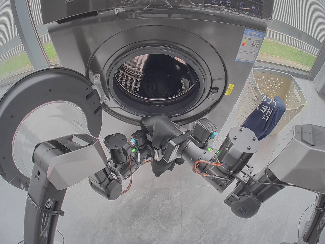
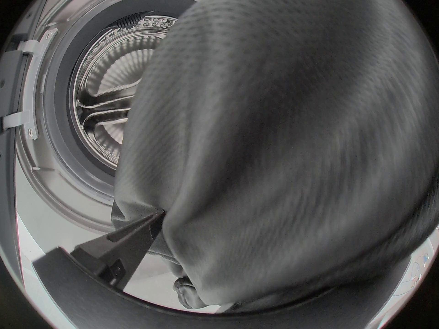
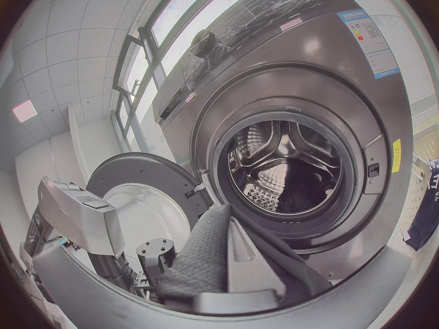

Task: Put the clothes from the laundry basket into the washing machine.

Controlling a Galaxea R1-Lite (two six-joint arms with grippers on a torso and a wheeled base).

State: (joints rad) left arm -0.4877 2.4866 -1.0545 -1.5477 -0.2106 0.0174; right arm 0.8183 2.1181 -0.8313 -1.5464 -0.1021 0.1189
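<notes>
Right tool pinches the dark garment (image 1: 161, 127) just below the open drum (image 1: 159, 75) of the washing machine (image 1: 78, 41), left tool beside it, still open; the dangling tail could snag the rim and fall.

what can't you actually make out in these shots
- Head view: inside of the laundry basket, hidden by its wall and the navy garment.
- Left wrist view: most of the drum, behind the dark garment.
- Head view: clothes in the drum, too dark to count.
</notes>
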